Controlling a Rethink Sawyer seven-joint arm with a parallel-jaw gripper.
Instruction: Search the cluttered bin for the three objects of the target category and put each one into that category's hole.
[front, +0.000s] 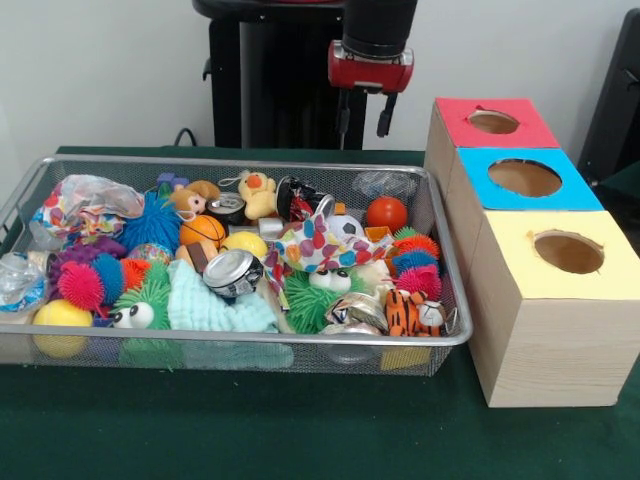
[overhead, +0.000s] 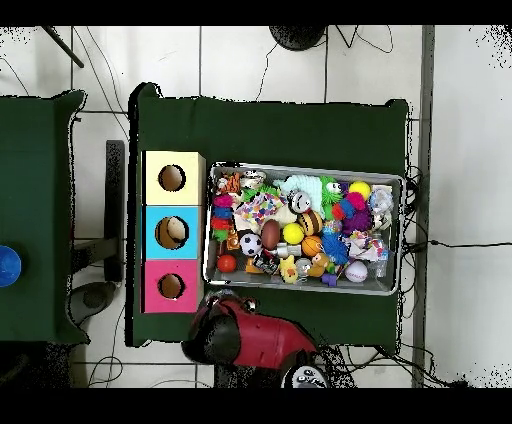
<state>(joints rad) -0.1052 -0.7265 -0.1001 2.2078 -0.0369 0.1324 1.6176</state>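
The cluttered bin (front: 300, 338), a silver wire-mesh basket, sits on the green table and is heaped with toys. In it are a red ball (front: 386, 212), a small basketball (front: 203, 230), a yellow ball (front: 62, 315), a yellow duck plush (front: 258, 192), a crushed can (front: 232, 272) and a tiger plush (front: 412, 312). My gripper (front: 363, 118) hangs open and empty above the bin's far edge, toward its right end. In the overhead view the bin (overhead: 392, 182) lies right of the boxes, and the red arm (overhead: 250, 338) covers the gripper.
A row of wooden boxes stands right of the bin, with a red-topped hole (front: 493, 122), a blue-topped hole (front: 525, 178) and a yellow-topped hole (front: 568, 252). In the overhead view something pale shows inside the blue hole (overhead: 171, 232). The robot pedestal (front: 270, 80) stands behind the bin.
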